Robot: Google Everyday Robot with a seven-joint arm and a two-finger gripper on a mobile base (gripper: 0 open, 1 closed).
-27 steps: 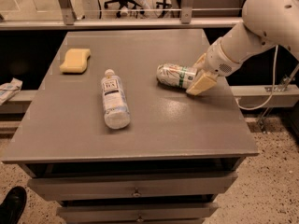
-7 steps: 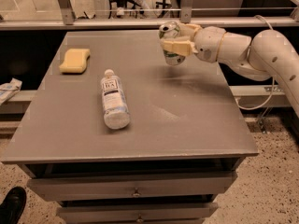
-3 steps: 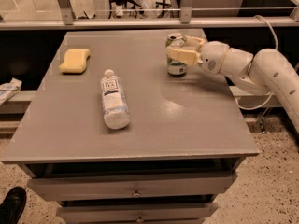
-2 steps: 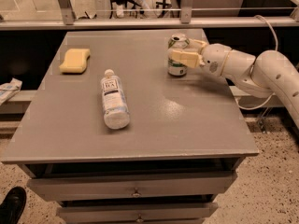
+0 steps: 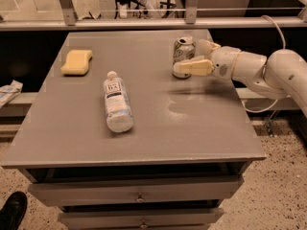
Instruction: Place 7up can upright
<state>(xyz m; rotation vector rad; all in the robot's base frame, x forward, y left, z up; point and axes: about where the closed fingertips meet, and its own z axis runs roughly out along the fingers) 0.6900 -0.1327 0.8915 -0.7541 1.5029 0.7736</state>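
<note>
The 7up can [image 5: 183, 49] stands upright on the grey table [image 5: 158, 123], at the back right. It is pale silver with green print and a silver top. My gripper [image 5: 192, 55] reaches in from the right at the can's level. It is open, with its cream fingers spread on either side of the can's right half. The near finger [image 5: 195, 67] crosses in front of the can's lower part, and the far finger [image 5: 207, 46] is behind and to the right. The can rests on the table by itself.
A clear plastic bottle [image 5: 116, 102] with a white cap lies on its side left of centre. A yellow sponge [image 5: 76, 62] lies at the back left. A metal rail [image 5: 144, 24] runs behind the table. Drawers are below the front edge.
The can was lying on its side, was lifted and was set upright at the back right. In the last second the fingers have spread apart around the standing can.
</note>
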